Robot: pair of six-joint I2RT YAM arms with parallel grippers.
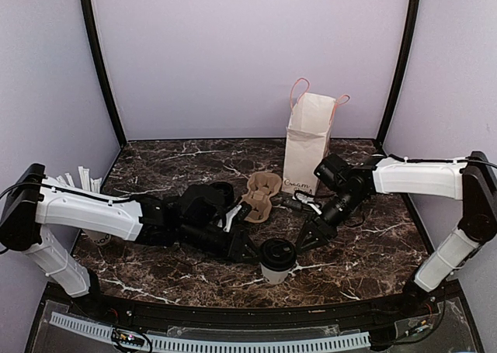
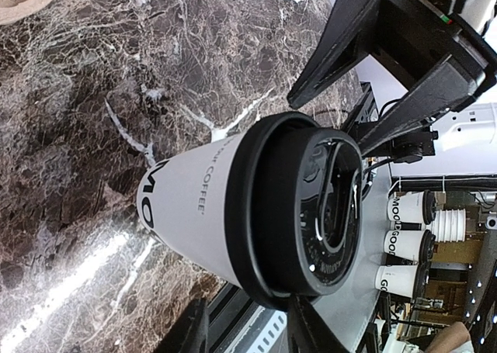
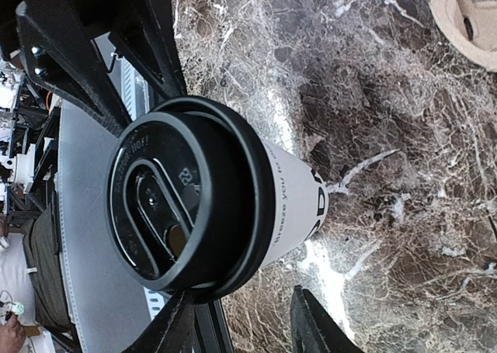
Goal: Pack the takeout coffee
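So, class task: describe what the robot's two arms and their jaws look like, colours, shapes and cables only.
Both the left arm and right arm have white, boxy link shells with black joints and wrists. Thin black cables run along each. The left gripper and right gripper are black, with long tapered jaws.

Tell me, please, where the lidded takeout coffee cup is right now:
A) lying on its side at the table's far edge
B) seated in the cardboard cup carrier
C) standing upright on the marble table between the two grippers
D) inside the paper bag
C: the takeout coffee stands upright on the bare marble table, near the front edge, with the left gripper and right gripper on either side of it, away from the paper bag and cup carrier.
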